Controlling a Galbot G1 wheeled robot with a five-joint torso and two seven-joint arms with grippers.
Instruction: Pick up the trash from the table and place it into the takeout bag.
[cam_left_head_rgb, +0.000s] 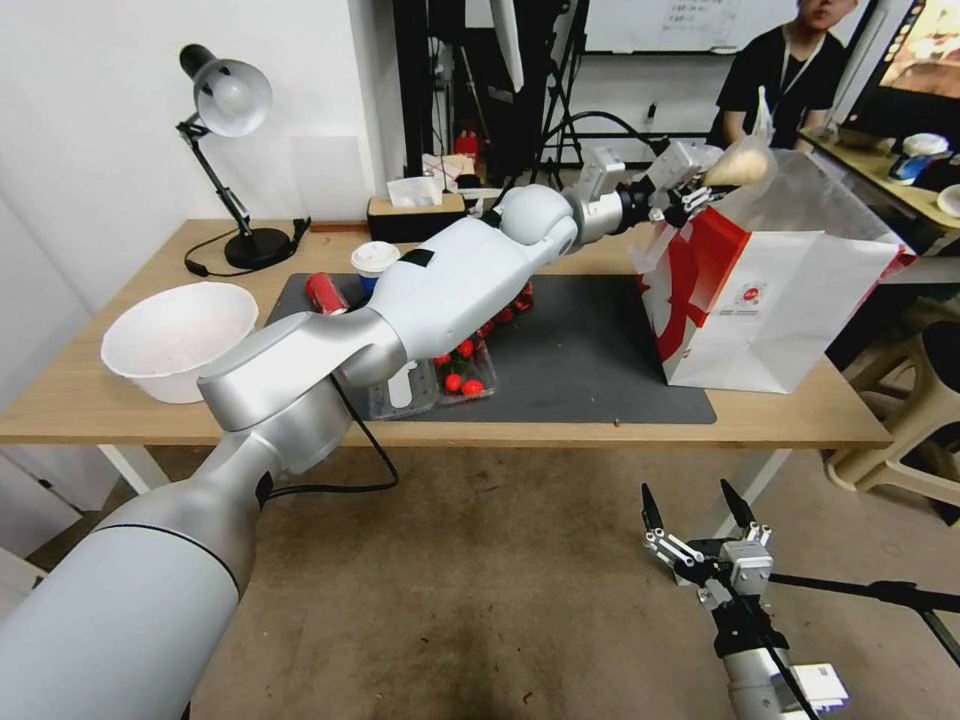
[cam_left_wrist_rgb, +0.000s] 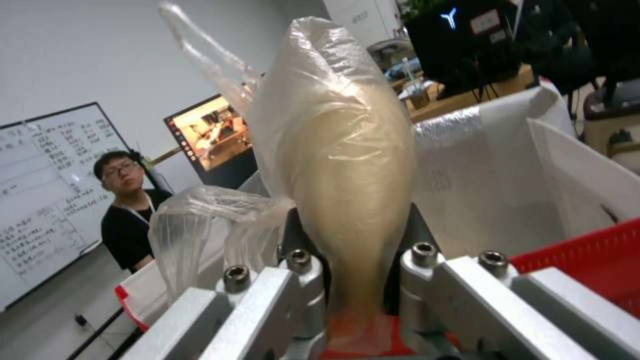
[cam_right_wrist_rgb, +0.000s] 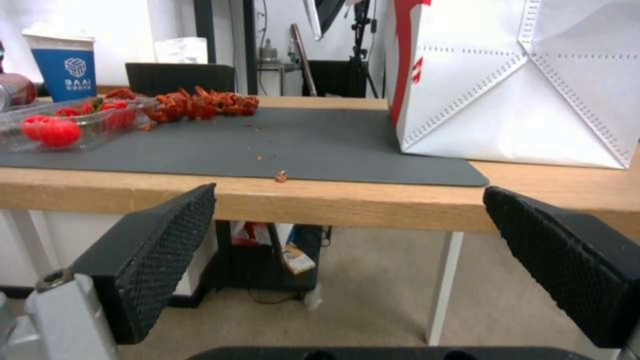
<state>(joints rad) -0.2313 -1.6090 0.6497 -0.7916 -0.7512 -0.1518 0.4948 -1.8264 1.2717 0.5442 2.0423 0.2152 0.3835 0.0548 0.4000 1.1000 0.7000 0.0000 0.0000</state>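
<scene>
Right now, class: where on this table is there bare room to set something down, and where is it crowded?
Free: the dark mat between the clear tray of red fruit and the takeout bag, and the table's near edge. Crowded: the left end, around the white bowl, red soda can and paper cup.

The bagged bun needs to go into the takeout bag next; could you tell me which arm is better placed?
Left. The left gripper holds the bagged bun above the takeout bag, while the open right gripper is just off the table's near edge.
</scene>
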